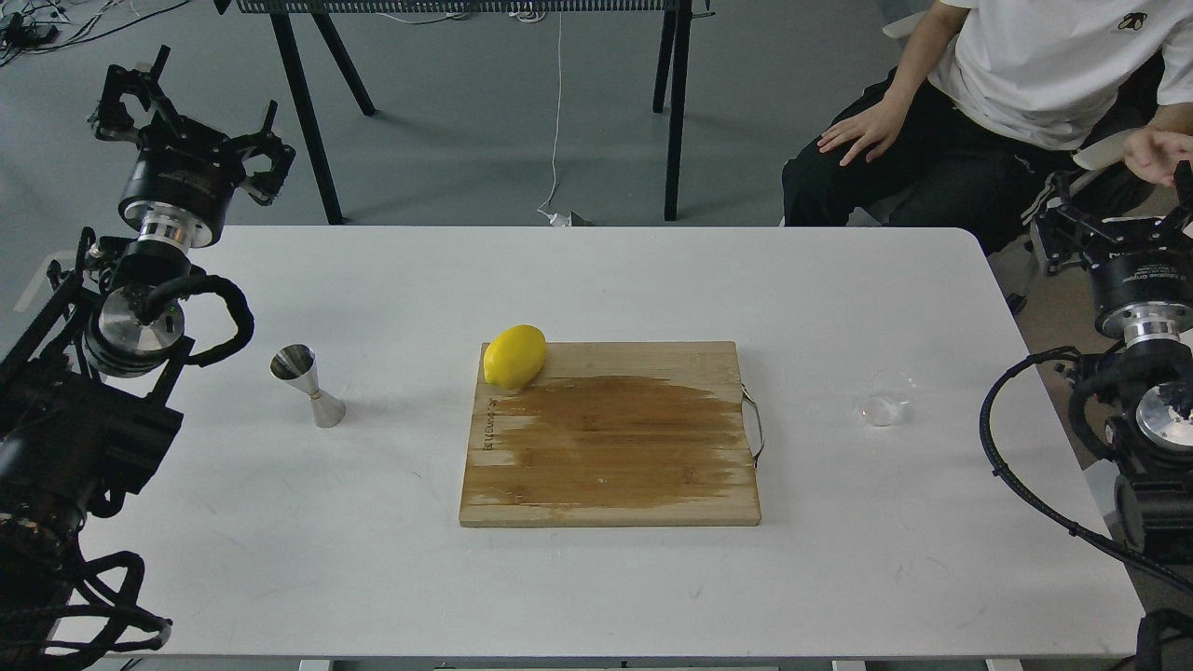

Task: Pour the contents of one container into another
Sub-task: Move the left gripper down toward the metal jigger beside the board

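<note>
The clear glass cup [885, 399] stands on the white table [596, 578] right of the cutting board, faint against the tabletop. The steel jigger [308, 385] stands upright on the table's left side. My left gripper [191, 116] is raised beyond the table's far left corner, well behind the jigger, its fingers spread open and empty. My right gripper [1114, 210] hangs off the table's right edge, above and right of the glass cup; its fingers are partly cut off by the frame edge.
A wooden cutting board [610, 438] with a wet dark patch lies mid-table, a yellow lemon [514, 356] on its far left corner. A seated person [1007, 102] is at the far right, one hand close to my right gripper. Black table legs stand behind.
</note>
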Available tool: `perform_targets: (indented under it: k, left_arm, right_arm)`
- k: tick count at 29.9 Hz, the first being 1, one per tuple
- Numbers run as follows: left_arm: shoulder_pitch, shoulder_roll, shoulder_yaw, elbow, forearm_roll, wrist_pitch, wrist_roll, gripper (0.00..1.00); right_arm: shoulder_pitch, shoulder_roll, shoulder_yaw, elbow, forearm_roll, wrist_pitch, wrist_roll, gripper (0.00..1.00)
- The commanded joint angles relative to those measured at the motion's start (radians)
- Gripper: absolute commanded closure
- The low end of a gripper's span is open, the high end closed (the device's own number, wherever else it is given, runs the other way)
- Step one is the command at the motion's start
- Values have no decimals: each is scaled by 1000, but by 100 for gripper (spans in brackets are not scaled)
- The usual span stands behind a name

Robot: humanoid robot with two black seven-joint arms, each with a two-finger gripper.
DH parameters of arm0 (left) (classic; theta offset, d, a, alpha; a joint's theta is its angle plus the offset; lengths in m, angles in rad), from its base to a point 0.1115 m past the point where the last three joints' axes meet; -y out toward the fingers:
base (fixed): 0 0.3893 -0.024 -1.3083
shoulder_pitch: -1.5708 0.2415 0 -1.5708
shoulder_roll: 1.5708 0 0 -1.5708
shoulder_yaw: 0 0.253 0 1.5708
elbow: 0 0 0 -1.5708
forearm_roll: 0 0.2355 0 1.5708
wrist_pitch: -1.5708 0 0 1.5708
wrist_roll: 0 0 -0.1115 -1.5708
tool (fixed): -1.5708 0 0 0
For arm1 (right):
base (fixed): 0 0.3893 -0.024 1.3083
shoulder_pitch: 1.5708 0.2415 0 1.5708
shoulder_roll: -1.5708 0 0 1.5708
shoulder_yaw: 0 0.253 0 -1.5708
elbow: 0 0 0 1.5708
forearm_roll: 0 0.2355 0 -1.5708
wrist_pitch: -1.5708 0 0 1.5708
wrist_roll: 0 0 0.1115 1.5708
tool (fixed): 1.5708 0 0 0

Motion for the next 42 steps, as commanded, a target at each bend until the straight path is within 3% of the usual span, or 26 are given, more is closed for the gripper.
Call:
perform_targets:
  k: [1, 10, 13, 17, 25, 29, 36, 42]
  left_arm:
    - [-4, 2, 1, 0, 0, 1, -1, 0]
    - [10, 13, 3, -37, 0, -36, -12, 0]
    - [66, 73, 52, -124, 38, -58, -50, 0]
    - [85, 206, 177, -257, 156, 20, -128, 0]
    - [299, 484, 293, -598, 267, 123, -146, 1]
    - [434, 590, 281, -750, 425, 210, -228, 4]
    - [545, 622, 291, -770, 803, 349, -231, 4]
    - [640, 611, 320, -729, 1206, 539, -225, 4]
  right_arm:
    - [-1, -3, -1, 2, -4, 0, 1, 0]
    - [-1, -11, -4, 9, -9, 0, 8, 0]
    - [-4, -14, -5, 14, -9, 0, 0, 0]
    - [-4, -25, -7, 20, -9, 0, -5, 0]
    - [-8, -62, -44, 31, -9, 0, 0, 0]
    - [-31, -63, -33, 32, -7, 0, 5, 0]
    - [-80, -74, -27, 83, -4, 0, 6, 0]
    - [-79, -72, -29, 90, -6, 0, 6, 0]
